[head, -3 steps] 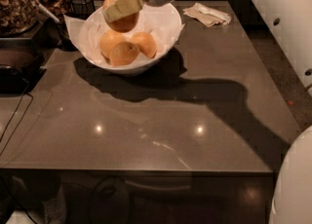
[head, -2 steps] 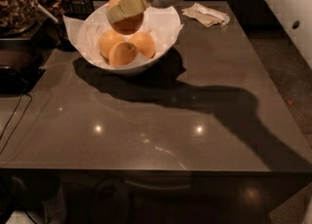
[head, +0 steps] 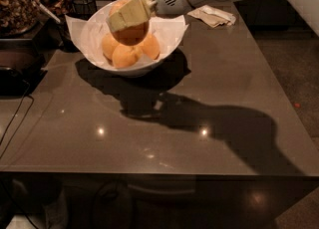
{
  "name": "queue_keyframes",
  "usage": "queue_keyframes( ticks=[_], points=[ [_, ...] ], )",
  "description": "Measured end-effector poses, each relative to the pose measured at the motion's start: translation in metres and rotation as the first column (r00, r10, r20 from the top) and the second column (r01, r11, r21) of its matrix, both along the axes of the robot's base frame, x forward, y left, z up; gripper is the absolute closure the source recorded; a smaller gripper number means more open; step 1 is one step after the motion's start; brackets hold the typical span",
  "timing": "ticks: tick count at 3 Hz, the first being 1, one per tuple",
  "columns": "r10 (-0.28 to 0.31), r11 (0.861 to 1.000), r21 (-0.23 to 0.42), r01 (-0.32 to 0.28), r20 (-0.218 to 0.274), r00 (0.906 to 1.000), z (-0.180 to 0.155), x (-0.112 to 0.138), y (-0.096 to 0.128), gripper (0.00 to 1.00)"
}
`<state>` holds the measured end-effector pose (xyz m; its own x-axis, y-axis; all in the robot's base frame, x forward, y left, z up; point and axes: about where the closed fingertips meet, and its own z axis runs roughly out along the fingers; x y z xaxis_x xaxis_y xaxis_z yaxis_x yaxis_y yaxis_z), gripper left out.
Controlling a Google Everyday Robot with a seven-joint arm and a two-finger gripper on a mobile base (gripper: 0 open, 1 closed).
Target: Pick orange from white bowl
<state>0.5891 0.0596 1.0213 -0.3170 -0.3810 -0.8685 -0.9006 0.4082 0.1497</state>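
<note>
My gripper [head: 124, 20] is over the white bowl [head: 135, 69] at the far left of the dark table. It is shut on the orange [head: 131, 34] and holds it just above the fruit in the bowl. One pale finger [head: 130, 14] lies across the front of the orange and hides its middle. Three slightly smaller oranges [head: 124, 56] lie in the paper-lined bowl under it. The white arm reaches in from the upper right.
A crumpled napkin [head: 214, 16] lies at the table's far right. Dark jars and containers [head: 20, 4] stand to the left of the bowl, with a black cable [head: 15, 118] along the left edge. The table's front edge [head: 159, 175] is near the bottom.
The gripper has moved the orange a little across the bowl, and a third orange now shows beneath it. The bowl has not moved.
</note>
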Motion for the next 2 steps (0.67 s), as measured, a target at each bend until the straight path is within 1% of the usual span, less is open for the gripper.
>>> queue_keyframes(
  ticks=[1, 2],
  points=[
    [-0.037, 0.999, -0.011, 0.037, -0.019, 0.9991, 0.0097, -0.0382, 0.0035, 1.00],
    [-0.036, 0.999, -0.012, 0.036, -0.019, 0.9992, 0.0098, -0.0389, 0.0038, 1.00]
  ],
)
